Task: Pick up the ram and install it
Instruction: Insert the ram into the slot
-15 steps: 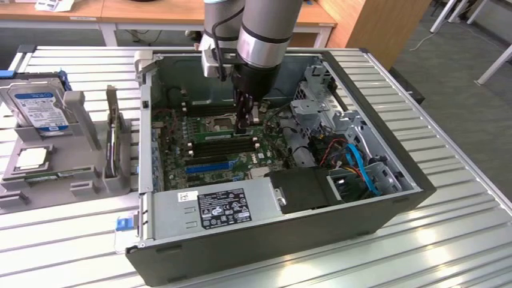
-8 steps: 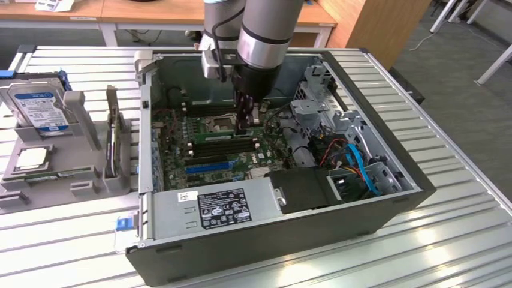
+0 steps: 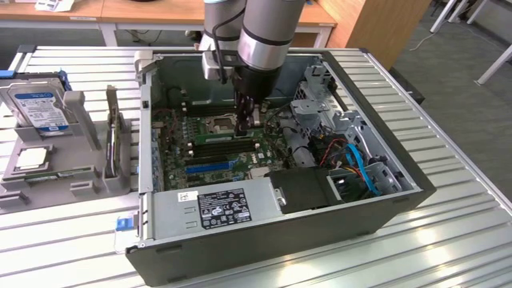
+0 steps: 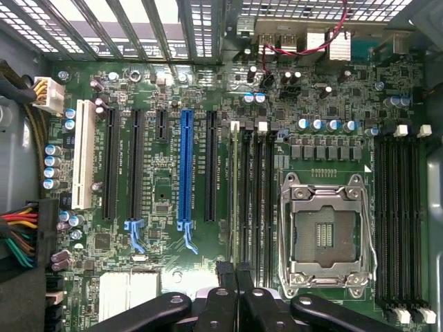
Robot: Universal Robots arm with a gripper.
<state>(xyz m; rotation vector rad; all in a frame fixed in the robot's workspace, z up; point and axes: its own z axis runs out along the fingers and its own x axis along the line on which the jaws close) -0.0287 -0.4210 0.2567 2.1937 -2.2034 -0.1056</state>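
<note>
Wrist view has the jaws together just over one end of the ram, its length running away across the motherboard.

Green motherboard, blue slot, white slot, black hand, silver ribbed table

The exterior view looks steeply down, from a raised spot some way off, at the open computer case on the bench. The wrist view sits behind the pincer and faces straight down, close over the motherboard. Both views take in that board's processor socket and blue slot.
</note>
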